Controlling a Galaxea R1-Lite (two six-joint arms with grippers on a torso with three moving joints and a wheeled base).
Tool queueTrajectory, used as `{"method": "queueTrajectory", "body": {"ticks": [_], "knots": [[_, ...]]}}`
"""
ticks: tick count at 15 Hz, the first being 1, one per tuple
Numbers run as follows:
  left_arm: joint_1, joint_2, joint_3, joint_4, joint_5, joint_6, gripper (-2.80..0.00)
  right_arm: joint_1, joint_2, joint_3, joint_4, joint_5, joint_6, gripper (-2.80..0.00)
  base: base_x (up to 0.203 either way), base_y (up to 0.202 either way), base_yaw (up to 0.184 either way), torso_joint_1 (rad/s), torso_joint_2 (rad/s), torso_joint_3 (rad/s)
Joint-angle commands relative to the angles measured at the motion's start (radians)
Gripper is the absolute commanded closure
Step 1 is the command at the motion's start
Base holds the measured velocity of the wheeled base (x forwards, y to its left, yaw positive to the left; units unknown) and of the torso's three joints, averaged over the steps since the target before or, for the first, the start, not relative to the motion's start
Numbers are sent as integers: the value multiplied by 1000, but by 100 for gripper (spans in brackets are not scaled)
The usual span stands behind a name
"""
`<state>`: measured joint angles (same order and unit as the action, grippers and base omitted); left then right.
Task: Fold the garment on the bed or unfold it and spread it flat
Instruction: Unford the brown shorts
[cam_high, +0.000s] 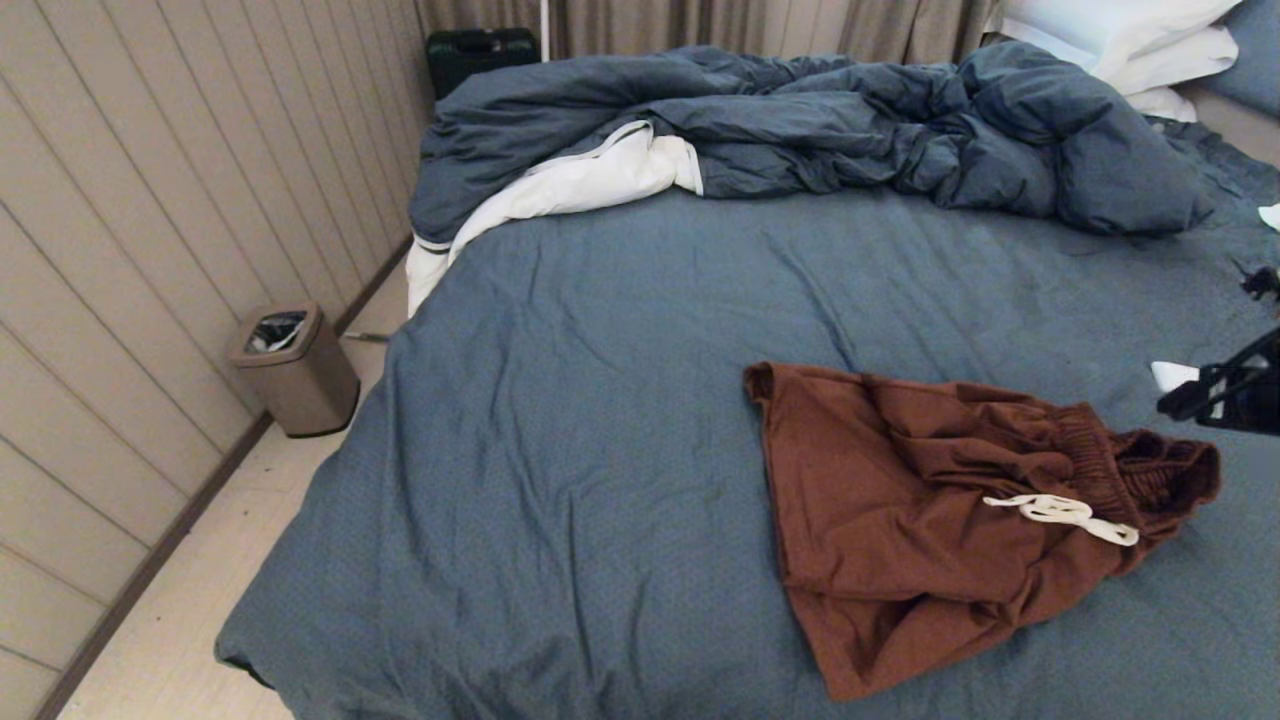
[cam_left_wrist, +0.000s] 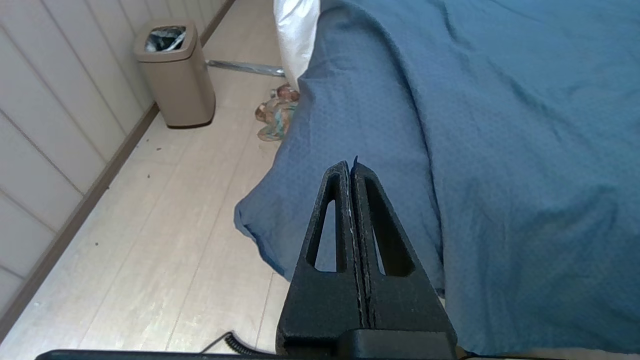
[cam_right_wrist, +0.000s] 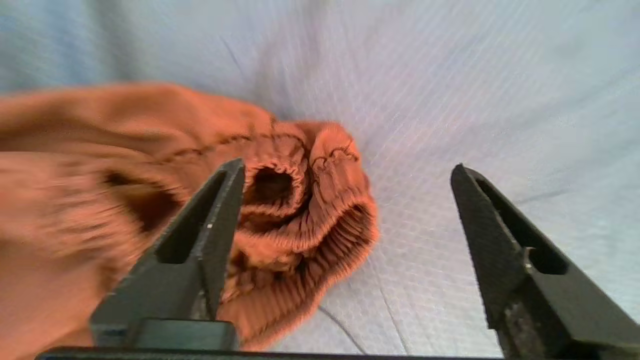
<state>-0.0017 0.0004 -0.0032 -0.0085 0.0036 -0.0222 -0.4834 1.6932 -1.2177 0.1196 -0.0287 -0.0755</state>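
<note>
The rust-brown shorts (cam_high: 940, 510), no print legible, lie crumpled on the near right of the bed (cam_high: 600, 400), the right gripper (cam_right_wrist: 345, 170) spread wide and empty above their waistband (cam_right_wrist: 305, 215), the left gripper (cam_left_wrist: 350, 170) clenched at the bed's near-left corner, and a lined bin (cam_high: 295, 368) on the floor.

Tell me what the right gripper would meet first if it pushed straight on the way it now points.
Probably the bunched waistband end of the garment, or the sheet of the bed just beside it. The right gripper is open, with one finger over the waistband and the other over bare sheet. Depth is unclear.
</note>
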Motion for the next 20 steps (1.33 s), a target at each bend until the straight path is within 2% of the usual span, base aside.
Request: {"method": "queueTrajectory", "body": {"ticks": [1,2,3,5,7,8,10,11,14,16,17,20], "knots": [[0,1,0,-1,0,-1,0,-10,-96,7,7,13,0,-280,0,0,0,0,0,0],[0,1,0,-1,1,-1,0,-15,-123,20,13,30,0,0,0,0,0,0,0,0],[0,1,0,-1,1,-1,0,-18,-153,38,26,71,3,0,0,0,0,0,0,0],[0,1,0,-1,1,-1,0,-19,-183,44,137,133,24,0,0,0,0,0,0,0],[0,1,0,-1,1,-1,0,-20,-227,35,270,264,71,0,0,0,0,0,0,0],[0,1,0,-1,-1,-1,0,-20,-248,27,324,296,83,0,0,0,0,0,0,0],[0,1,0,-1,1,-1,0,-18,-325,-15,558,374,91,0,0,0,0,0,0,0],[0,1,0,-1,1,-1,0,-18,-360,-29,622,409,91,0,0,0,0,0,0,0],[0,0,-10,23,8,9,0,-21,-435,-14,653,424,89,0,0,0,0,0,0,0],[0,21,-100,55,16,13,0,-21,-466,4,656,422,77,0,0,0,0,0,0,0],[0,66,-196,98,17,4,0,-18,-488,15,658,422,60,0,0,0,0,0,0,0],[1,320,-472,255,-16,-49,0,-16,-497,13,660,423,56,0,0,0,0,0,0,0]]}}
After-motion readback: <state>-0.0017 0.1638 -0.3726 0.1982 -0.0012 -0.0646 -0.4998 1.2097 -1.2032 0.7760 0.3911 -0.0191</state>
